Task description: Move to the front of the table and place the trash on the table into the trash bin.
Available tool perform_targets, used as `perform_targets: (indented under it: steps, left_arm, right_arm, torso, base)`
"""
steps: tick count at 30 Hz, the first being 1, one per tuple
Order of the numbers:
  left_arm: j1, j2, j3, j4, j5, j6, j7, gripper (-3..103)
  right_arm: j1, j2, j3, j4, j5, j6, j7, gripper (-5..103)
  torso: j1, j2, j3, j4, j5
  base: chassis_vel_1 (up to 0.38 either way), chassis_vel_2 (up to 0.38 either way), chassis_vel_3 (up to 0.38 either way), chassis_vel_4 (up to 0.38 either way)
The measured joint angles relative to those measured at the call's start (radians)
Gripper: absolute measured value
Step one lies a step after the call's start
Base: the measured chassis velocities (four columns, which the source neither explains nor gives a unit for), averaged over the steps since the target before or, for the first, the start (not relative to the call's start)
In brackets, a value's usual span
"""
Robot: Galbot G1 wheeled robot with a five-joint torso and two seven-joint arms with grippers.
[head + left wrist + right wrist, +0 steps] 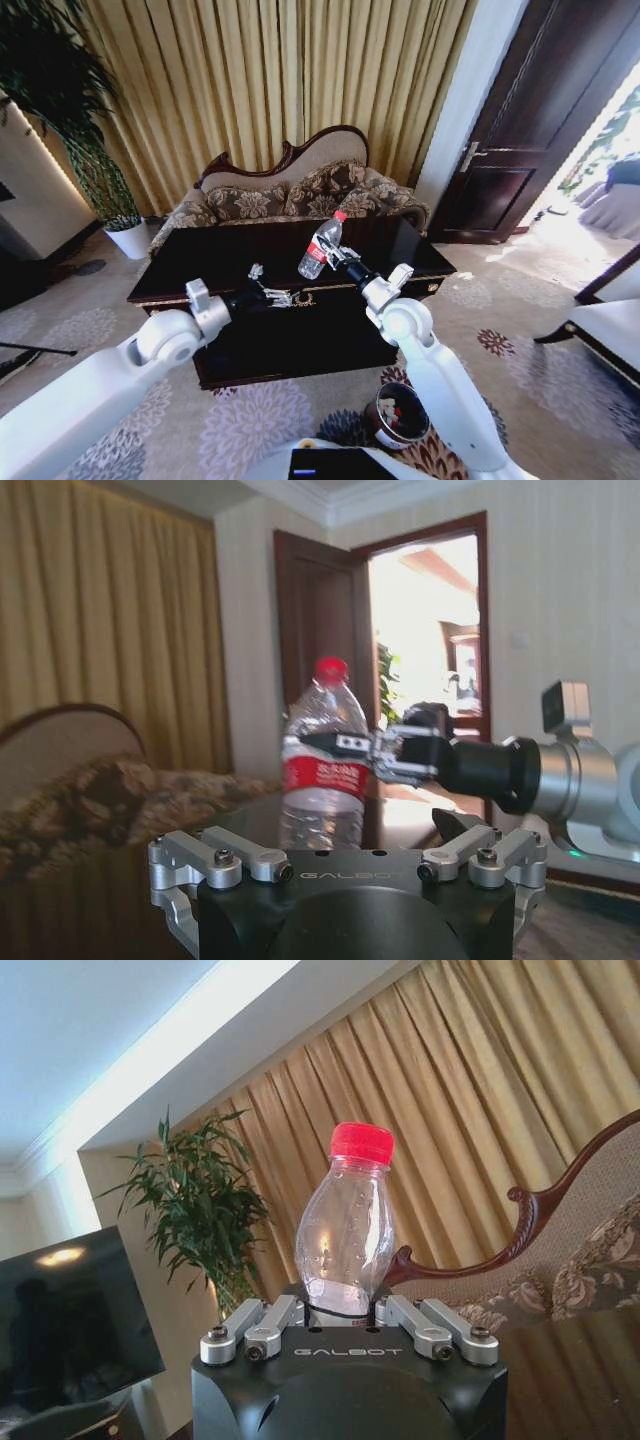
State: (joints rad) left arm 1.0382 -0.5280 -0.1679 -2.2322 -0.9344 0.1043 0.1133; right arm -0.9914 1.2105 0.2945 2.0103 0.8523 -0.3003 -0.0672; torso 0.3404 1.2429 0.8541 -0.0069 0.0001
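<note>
The right end effector (340, 257) is closed around a clear plastic bottle (320, 246) at its red label, as seen from the left wrist view, where the fingers (340, 744) are pressed against the band on the bottle (322, 770). The bottle is held nearly upright, tilted slightly, with its red cap uppermost, and it is lifted above the top of the dark desk (200, 262) rather than resting on it. In the right wrist view the bottle (347, 1225) is seen rising straight out of the end effector (345, 1312), its lower part hidden between the finger links.

The left end effector (268, 288) is held above the front part of the desk, just beside the right one and toward the robot's left of the bottle. Its fingers are spread apart and nothing is held between them.

The trash bin (397, 415) is placed on the patterned carpet near the robot's base, below the right arm and well apart from the bottle; its reddish inside is visible. Behind the desk a brown patterned sofa (290, 195) is set against gold curtains (250, 80), and a potted plant (95, 160) is stood at the robot's left.
</note>
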Motion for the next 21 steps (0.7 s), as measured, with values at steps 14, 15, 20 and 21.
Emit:
perform_targets:
  steps: [14,15,20,21]
  left_arm:
    - [0.146,-0.079,-0.275,0.014,0.047,0.012,-0.188,100]
    - [0.158,-0.094,-0.303,0.034,0.061,0.012,-0.209,100]
    - [0.218,-0.148,-0.435,0.103,0.087,0.029,-0.259,100]
    - [0.228,-0.157,-0.456,0.11,0.091,0.034,-0.264,100]
  right_arm:
    - [-0.009,-0.015,0.092,-0.064,0.003,0.028,-0.037,26]
    - [-0.014,-0.013,0.1,-0.068,0.0,0.033,-0.037,26]
    - [-0.03,-0.009,0.125,-0.078,-0.023,0.053,-0.026,26]
    - [-0.031,-0.009,0.127,-0.078,-0.025,0.054,-0.02,26]
  torso:
    - [0.0,0.0,0.0,0.0,0.0001]
    - [0.0,0.0,0.0,0.0,0.0]
    - [0.0,0.0,0.0,-0.0001,0.0001]
    - [0.0,0.0,0.0,0.0,0.0001]
  base:
    - [0.0,0.0,0.0,0.0]
    - [0.0,0.0,0.0,0.0]
    - [0.0,0.0,0.0,0.0]
    - [0.0,0.0,0.0,0.0]
